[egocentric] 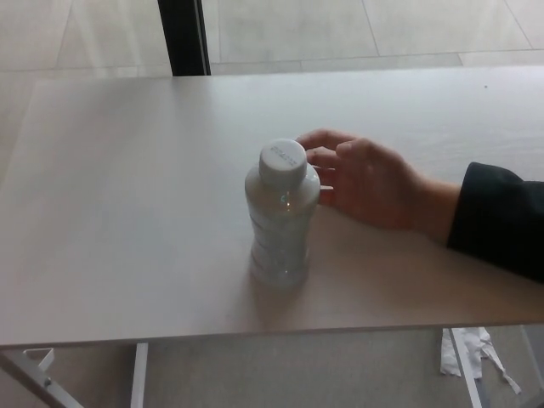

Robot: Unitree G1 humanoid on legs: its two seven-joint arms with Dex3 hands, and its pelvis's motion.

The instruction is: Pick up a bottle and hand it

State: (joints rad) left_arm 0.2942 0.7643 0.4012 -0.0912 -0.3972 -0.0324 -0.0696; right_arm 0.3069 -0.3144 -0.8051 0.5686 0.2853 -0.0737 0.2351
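While neither robot hand shows in the head view, these items are noted from left to right:

Table frame: pale metal legs (136, 374) show below the near edge at the left.
Table (110, 212): pale, matte, bare apart from the bottle; no clutter in reach.
Bottle (281, 217): small, white, white-capped; it stands upright near the table's middle, towards the near edge.
Person's hand (365, 180): reaches in from the right in a dark sleeve (501, 217), fingers curled towards the bottle's shoulder, touching it or just beside it; a firm hold cannot be confirmed.
Robot hands: out of frame, so the state of their fingers cannot be told; they hold nothing visible.
Step in hand: judged as the very start, with the pick-up not begun.
Next move: calls for one robot hand to reach the bottle's body once the person's hand is clear, and close without tipping it.
Room: pale tiled floor beyond, a dark post (183, 38) at the far edge, and crumpled white scrap (463, 348) on the floor at lower right.
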